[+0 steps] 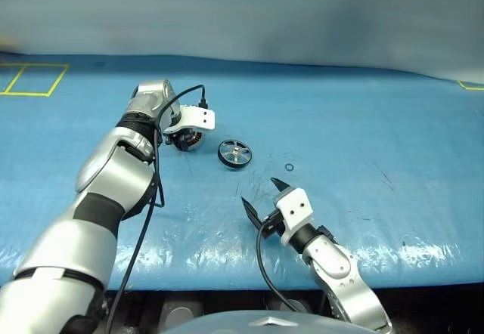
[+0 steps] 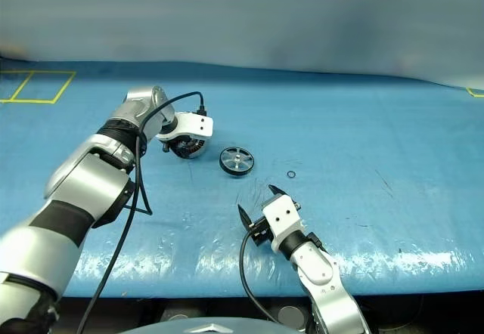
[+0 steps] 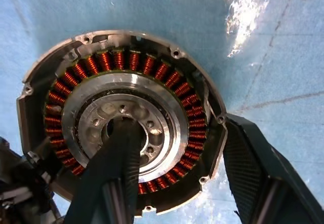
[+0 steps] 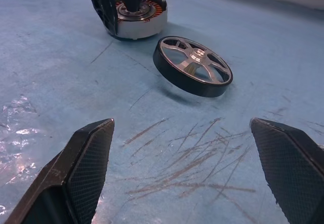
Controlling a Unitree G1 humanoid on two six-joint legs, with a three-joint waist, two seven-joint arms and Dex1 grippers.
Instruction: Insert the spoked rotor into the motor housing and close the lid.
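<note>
Motor housing (image 3: 121,127), mid-bench: rigid metal, prob. heavy, copper windings fragile; left hand (image 1: 184,139) straddles its wall, not yet clamped; right hand (image 4: 187,173) wide apart.

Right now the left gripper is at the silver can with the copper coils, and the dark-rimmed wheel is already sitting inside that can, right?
Not quite. The left gripper is at the motor housing, but the spoked rotor is not inside it: it sits on the blue table beside the housing, apart from it. The right wrist view shows this, and the left wrist view shows bare windings with no wheel in them.
</note>
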